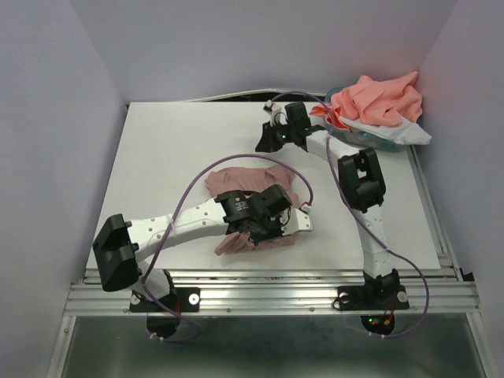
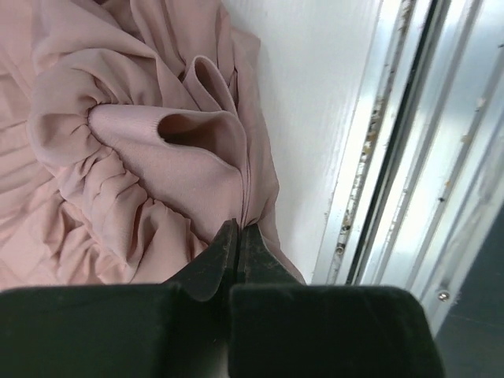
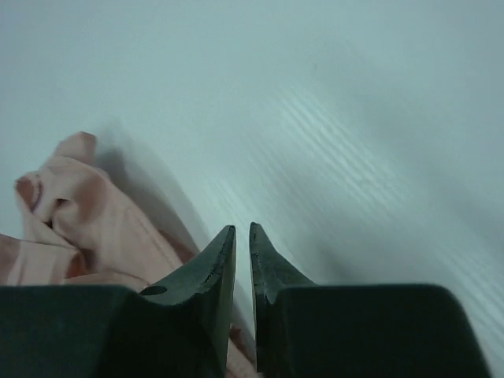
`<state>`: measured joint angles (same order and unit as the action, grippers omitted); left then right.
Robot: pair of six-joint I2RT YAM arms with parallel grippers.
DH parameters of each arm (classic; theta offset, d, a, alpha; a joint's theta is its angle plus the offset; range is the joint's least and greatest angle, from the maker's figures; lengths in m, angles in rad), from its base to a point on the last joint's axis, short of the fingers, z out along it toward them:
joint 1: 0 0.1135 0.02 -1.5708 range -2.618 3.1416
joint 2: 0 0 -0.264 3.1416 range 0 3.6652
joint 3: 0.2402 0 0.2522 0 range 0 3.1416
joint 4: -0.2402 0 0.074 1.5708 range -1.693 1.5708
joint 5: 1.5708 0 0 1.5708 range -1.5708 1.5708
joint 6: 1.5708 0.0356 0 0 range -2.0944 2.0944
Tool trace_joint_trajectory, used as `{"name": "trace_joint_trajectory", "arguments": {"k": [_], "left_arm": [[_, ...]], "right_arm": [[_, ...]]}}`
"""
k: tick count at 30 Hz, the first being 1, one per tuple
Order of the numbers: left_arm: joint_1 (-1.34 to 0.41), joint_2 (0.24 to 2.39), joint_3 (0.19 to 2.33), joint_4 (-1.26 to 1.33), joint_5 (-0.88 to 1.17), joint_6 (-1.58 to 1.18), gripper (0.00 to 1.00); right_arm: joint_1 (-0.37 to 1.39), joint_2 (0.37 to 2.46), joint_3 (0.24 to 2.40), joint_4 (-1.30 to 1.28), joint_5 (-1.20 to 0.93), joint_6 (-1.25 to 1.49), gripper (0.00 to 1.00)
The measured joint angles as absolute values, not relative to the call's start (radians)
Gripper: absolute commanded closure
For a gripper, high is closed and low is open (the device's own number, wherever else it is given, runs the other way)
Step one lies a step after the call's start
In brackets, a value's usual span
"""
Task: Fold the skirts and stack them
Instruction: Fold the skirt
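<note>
Near centre: pinching a fold of crumpled mauve skirt (image 1: 252, 183) with left gripper (image 2: 240, 230) clamped tight; folding seemingly barely begun. Farther back: nothing in right gripper (image 3: 242, 233), jaws narrowly parted. Far-right corner: coral cloth (image 1: 378, 98) and pale skirt (image 1: 403, 134) heaped, unfolded. Nothing stacked yet.

I work in a robotics lab, in a boxed test cell rather than a lived-in room. My two arms are bolted at 6 o'clock to a slotted aluminium rail (image 1: 268, 293), the kind that rigs are built from. The desk (image 1: 173, 142) is a plain white board, shut in by blank pale walls (image 1: 260, 47) at 9, 12 and 3 o'clock. Purple cables (image 1: 260, 157) loop bare along my arms, and small red and green lights (image 1: 376, 320) glow at my right base. The one homely note is cloth: a mauve-pink skirt (image 1: 244, 179) nipped in my left pincer (image 2: 239, 228), and coral cloth (image 1: 378, 98) heaped at 1 o'clock.
</note>
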<state>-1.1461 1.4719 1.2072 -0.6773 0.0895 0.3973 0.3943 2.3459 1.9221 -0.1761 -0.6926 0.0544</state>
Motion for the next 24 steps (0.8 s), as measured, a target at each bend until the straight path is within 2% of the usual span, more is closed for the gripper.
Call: {"name": "trace_joint_trajectory", "arguments": {"k": [6, 10, 15, 20, 24], "left_arm": [[-1.145, 1.483, 1.332, -0.765, 0.162, 0.401, 1.00], [-1.118, 1.520, 1.411, -0.806, 0.185, 0.427, 1.00], [-0.960, 1.603, 1.488, -0.813, 0.199, 0.485, 1.00], [-0.837, 1.671, 1.489, -0.771, 0.180, 0.550, 1.00], [-0.809, 1.704, 1.465, -0.678, 0.148, 0.594, 1.00]], "right_arm": [[0.414, 2.402, 1.779, -0.163, -0.799, 0.014, 0.99], [0.451, 2.360, 1.700, -0.158, -0.859, -0.028, 0.99], [0.482, 2.296, 1.567, -0.174, -0.957, -0.073, 0.99], [0.487, 2.280, 1.536, -0.213, -1.007, -0.113, 0.99], [0.485, 2.280, 1.530, -0.233, -1.031, -0.130, 0.99]]}}
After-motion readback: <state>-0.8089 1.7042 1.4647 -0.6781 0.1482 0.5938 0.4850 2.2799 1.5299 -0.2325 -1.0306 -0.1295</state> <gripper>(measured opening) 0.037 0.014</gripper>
